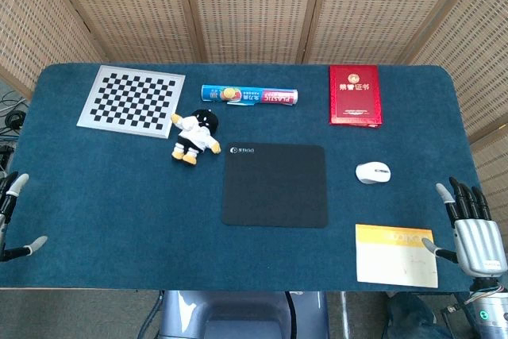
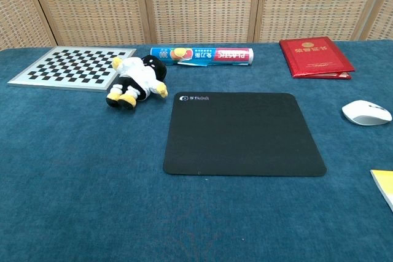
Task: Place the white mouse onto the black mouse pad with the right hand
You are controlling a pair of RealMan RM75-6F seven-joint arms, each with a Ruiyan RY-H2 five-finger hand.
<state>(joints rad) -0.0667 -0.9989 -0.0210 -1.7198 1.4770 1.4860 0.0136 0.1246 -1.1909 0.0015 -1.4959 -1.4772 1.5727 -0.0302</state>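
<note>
My right hand hangs at the near right edge of the blue-covered bench, fingers spread and pointing forward, holding and touching nothing. My left hand shows only partly at the near left edge; its visible fingers are apart and hold nothing. Just left of my right hand lies a yellow and white card. Beyond it, the white mouse rests on the cloth, well apart from my right hand and a little to the right of the black mouse pad, not touching it. The pad lies flat at the bench's middle. Farther back, a plush doll lies on its side near the pad's far left corner. At the far side sit a checkerboard, a blue plastic-wrap roll and a red certificate book.
</note>
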